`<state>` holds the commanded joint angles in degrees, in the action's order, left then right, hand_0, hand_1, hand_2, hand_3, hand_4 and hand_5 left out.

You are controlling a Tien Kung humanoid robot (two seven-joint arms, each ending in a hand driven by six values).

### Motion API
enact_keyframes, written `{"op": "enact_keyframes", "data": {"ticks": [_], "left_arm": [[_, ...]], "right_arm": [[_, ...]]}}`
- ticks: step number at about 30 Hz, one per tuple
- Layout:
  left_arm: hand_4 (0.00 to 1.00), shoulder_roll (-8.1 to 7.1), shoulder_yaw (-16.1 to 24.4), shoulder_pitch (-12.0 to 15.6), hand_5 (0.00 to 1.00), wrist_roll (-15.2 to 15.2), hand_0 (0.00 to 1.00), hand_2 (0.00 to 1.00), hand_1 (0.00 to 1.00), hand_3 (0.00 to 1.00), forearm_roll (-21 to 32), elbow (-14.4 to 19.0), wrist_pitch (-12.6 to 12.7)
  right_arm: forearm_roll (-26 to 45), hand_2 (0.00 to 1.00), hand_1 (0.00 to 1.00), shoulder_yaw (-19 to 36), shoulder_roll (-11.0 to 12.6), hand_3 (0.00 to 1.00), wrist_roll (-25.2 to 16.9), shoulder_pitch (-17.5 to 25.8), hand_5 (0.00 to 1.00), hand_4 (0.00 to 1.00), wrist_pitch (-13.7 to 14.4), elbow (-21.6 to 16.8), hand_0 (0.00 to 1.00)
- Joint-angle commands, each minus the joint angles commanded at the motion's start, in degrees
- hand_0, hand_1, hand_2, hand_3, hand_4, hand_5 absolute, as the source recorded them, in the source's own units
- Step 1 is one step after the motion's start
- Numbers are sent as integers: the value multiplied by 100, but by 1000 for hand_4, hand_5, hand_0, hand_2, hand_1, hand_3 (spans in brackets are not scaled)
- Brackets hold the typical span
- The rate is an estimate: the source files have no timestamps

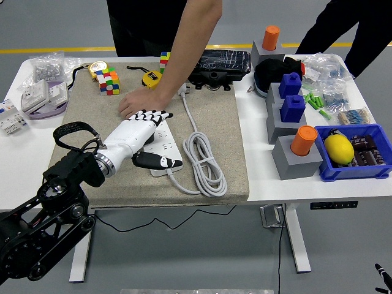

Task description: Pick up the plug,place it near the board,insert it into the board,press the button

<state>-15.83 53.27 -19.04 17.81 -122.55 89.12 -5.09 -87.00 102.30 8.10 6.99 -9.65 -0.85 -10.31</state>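
Left robot hand (142,131) flat over the power strip (164,147) near the desk's (282,177) front-left, fingers spread, holding nothing. Person's hand (136,103) presses the strip's far end.

Person's bare hand (139,101) pressing the white power strip's (164,146) far end, coiled white cable (202,157) crowding its right, beige mat (86,125) left of it open.

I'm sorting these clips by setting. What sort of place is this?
Probably a robotics lab or workshop: yellow floor tape on grey flooring, a white adjustable table crowded with test props like the blue parts bin, and a person's hand steadying the power strip.
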Motion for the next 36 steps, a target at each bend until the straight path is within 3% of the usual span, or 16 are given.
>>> {"op": "enact_keyframes", "data": {"ticks": [4, 5, 10, 11, 16, 17, 22, 23, 34, 36], "left_arm": [[975, 8, 2, 20, 526, 31, 769, 798, 804, 977, -66, 4, -53], [882, 13, 4, 28, 368, 25, 465, 534, 527, 965, -74, 8, -40], [882, 32, 42, 46, 368, 16, 465, 534, 527, 965, -103, -8, -6], [857, 27, 43, 52, 344, 13, 353, 413, 311, 961, -107, -9, -5], [857, 36, 50, 45, 344, -5, 353, 413, 311, 961, -134, -4, 9], [528, 38, 47, 45, 151, -7, 288, 291, 191, 927, -139, -6, 2], [528, 51, 34, 36, 151, -21, 288, 291, 191, 927, -128, -27, -29], [370, 56, 32, 36, 2, -20, 251, 202, 106, 903, -124, -34, -38], [339, 98, -62, 22, 2, -40, 237, 175, 78, 866, -25, -347, -116], [281, 98, -90, 15, 2, -40, 231, 159, 62, 847, -7, -375, -148]], "right_arm": [[-15, 728, 749, 6, -14, 785, -5, 21, 978, 998, -5, 0, 800], [-28, 728, 749, 14, -21, 785, -4, 30, 978, 998, -7, 0, 801], [-39, 728, 749, 19, -20, 785, -8, 34, 978, 998, -8, 0, 801], [-34, 728, 749, 20, -18, 785, -11, 31, 978, 998, -8, 0, 800], [-44, 728, 749, 31, -22, 785, -12, 19, 978, 998, -9, 0, 800], [-44, 728, 749, 29, -28, 785, -12, 21, 977, 998, -11, 0, 800], [-50, 728, 749, 43, -38, 785, -13, 9, 977, 998, -13, 0, 800], [-50, 728, 749, 44, -38, 785, -13, 8, 977, 998, -13, 0, 800], [-63, 728, 749, 39, -32, 785, -9, 18, 977, 998, -14, 0, 800], [-56, 728, 749, 27, -31, 785, -8, 21, 977, 998, -17, 0, 800]]}}
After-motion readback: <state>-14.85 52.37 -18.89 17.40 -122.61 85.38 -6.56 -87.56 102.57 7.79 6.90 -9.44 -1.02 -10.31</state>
